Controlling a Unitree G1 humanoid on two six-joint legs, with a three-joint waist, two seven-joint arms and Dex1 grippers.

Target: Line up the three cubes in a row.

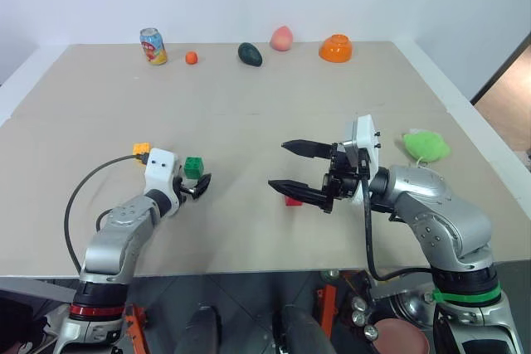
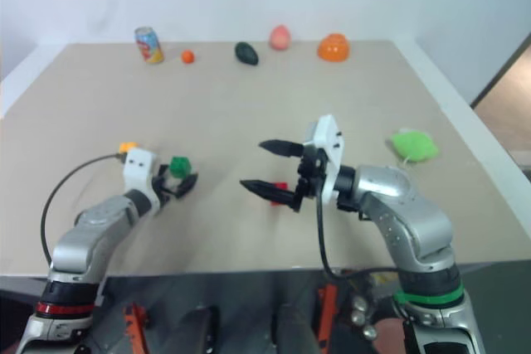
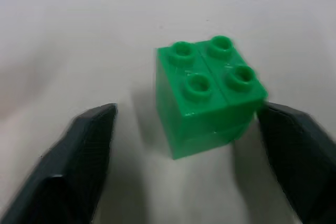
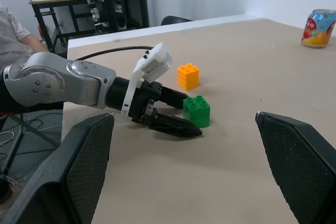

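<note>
Green cube (image 3: pixel 207 95) upright, yellow-orange cube (image 4: pixel 188 76) near, red cube (image 1: pixel 293 201) well apart.

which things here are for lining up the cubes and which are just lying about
For the job:
green studded plastic cube
yellow-orange studded plastic cube
red studded plastic cube

Lying about:
printed drink can
small round orange ball
orange bowl
light-green plush toy

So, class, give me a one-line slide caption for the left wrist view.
Left gripper straddling the green cube on the beige table.
</note>
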